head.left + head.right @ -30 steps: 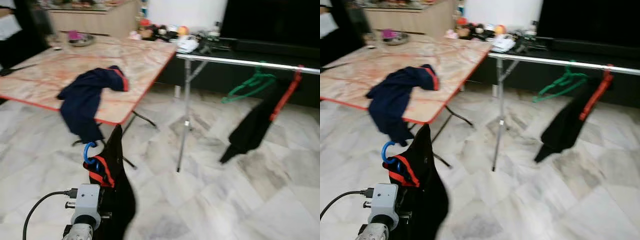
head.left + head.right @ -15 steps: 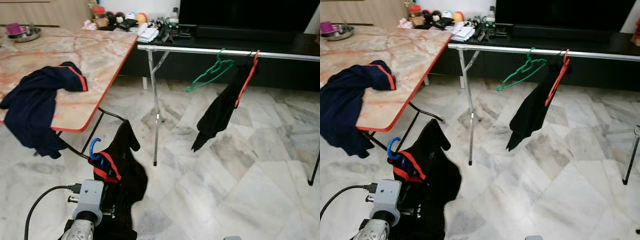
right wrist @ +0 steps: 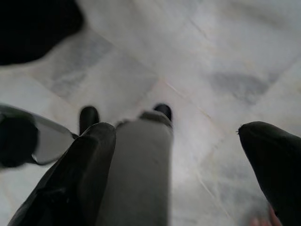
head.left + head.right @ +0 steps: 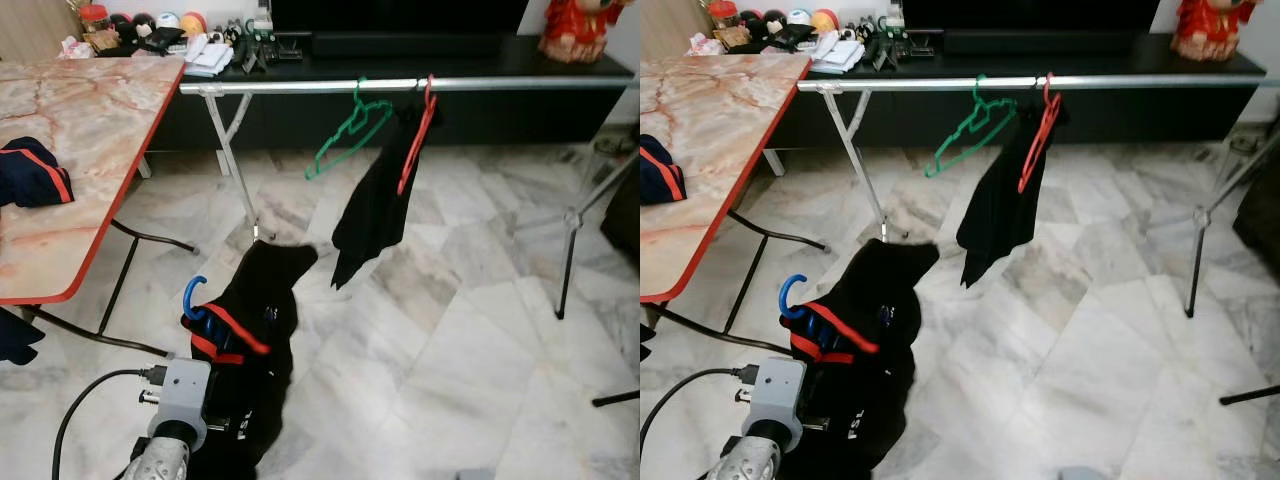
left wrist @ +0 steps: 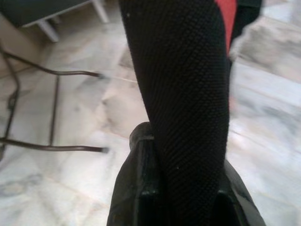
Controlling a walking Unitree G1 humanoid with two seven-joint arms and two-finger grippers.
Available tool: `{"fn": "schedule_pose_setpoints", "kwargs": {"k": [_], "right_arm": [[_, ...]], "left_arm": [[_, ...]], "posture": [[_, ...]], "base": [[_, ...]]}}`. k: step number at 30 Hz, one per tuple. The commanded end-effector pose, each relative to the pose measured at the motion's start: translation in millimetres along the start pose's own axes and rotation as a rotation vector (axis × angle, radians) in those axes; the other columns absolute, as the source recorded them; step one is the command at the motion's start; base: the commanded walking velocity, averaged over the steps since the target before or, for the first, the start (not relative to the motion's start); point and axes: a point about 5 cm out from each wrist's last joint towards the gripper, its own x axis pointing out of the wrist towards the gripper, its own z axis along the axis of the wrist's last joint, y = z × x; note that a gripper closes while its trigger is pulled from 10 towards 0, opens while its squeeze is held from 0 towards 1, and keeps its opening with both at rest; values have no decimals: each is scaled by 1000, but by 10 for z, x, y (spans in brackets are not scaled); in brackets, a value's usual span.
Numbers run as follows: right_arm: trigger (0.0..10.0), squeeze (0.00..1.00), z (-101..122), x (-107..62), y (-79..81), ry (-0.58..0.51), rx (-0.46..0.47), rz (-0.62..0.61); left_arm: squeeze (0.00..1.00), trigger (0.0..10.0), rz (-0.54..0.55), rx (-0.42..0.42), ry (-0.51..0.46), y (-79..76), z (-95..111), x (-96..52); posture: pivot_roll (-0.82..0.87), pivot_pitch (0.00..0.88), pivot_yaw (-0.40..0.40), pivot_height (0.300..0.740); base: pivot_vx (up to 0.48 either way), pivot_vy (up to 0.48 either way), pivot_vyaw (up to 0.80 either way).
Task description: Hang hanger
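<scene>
A blue hanger [image 4: 190, 296] carrying a black garment with red trim [image 4: 262, 300] is held low in front of me. My left gripper [image 5: 178, 197] is shut on it, the black cloth draping over its fingers [image 5: 141, 188]. Ahead stands a silver clothes rail [image 4: 300, 86] with an empty green hanger [image 4: 340, 135] and a red hanger [image 4: 415, 140] bearing another black garment [image 4: 370, 215]. My right gripper [image 3: 188, 155] hangs open over the marble floor.
A marble-pattern folding table [image 4: 90, 150] with a navy garment [image 4: 30, 175] stands at the left. The rail's leg [image 4: 235, 165] and a tripod stand [image 4: 575, 215] rest on the floor. A black low cabinet [image 4: 480, 45] runs behind the rail.
The view has swung right: the table slid to the left edge and the rail now sits ahead, nearer. The held garment has swung a little forward.
</scene>
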Motion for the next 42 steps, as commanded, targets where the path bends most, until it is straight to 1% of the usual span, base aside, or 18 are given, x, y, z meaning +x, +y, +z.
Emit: {"fn": "schedule_pose_setpoints", "kwargs": {"k": [1,5,8,9,10,11,12,15,18,20,21,23,25,28,29,35,38,42], "right_arm": [[10000,0,57,5,-9,-32,-8,-10],[10000,0,235,29,3,-102,-27,-15],[10000,0,477,47,49,-208,-40,0],[10000,0,641,49,56,-272,-37,18],[10000,0,641,49,56,-272,-37,18],[10000,0,837,38,44,-345,-37,42],[10000,0,899,32,38,-368,-39,50],[10000,0,1184,-20,28,-491,-69,113],[10000,0,1369,-82,29,-591,-102,172],[10000,0,1664,-280,94,-815,-150,272],[10000,0,1708,-347,123,-866,-158,298],[10000,0,1738,-429,157,-919,-164,324],[10000,0,1717,-490,162,-970,-195,284],[10000,0,1697,-510,168,-989,-225,258],[10000,0,1612,-502,217,-985,-252,256],[10000,0,1390,-436,282,-910,-236,285],[10000,0,1385,-444,280,-904,-284,244],[10000,0,1475,-463,237,-945,-267,182]], "left_arm": [[0,10000,-90,16,-15,-85,100,24],[0,10000,-165,42,-14,-141,182,77],[0,10000,-210,14,-21,-156,290,151],[0,10000,-251,4,-27,-180,349,183],[0,10000,-251,4,-27,-180,349,183],[0,10000,-306,4,-30,-221,422,218],[0,10000,-325,3,-29,-236,447,230],[0,10000,-421,9,-26,-324,567,290],[0,10000,-472,12,-25,-389,644,338],[0,10000,-520,-19,-33,-469,747,402],[0,10000,-536,-28,-38,-501,788,422],[0,10000,-556,-37,-46,-542,843,443],[0,10000,-601,-55,-71,-624,973,471],[0,10000,-620,-69,-83,-659,1040,483],[0,10000,-656,-88,-108,-732,1165,501],[0,10000,-746,-112,-164,-902,1435,515],[0,10000,-802,-122,-193,-979,1556,484],[0,10000,-852,-100,-197,-1022,1559,423]], "posture": [[15,168,32,740],[6,169,35,740],[-6,170,39,740],[-10,170,39,740],[-10,170,39,740],[-11,172,39,740],[-11,172,39,740],[-17,174,41,740],[-22,177,38,740],[-36,179,34,740],[-43,182,32,740],[-49,182,31,740],[-49,183,26,740],[-52,185,27,740],[-61,184,24,740],[-59,183,22,740],[-65,181,21,740],[-63,182,22,740]], "base": [[0,0,0],[0,0,0],[0,0,0],[0,0,0],[0,0,0],[0,0,0],[0,0,0],[0,0,0],[0,0,0],[0,0,0],[0,0,0],[0,0,0],[0,0,0],[0,0,0],[0,0,0],[0,0,0],[0,0,0],[0,0,0]]}}
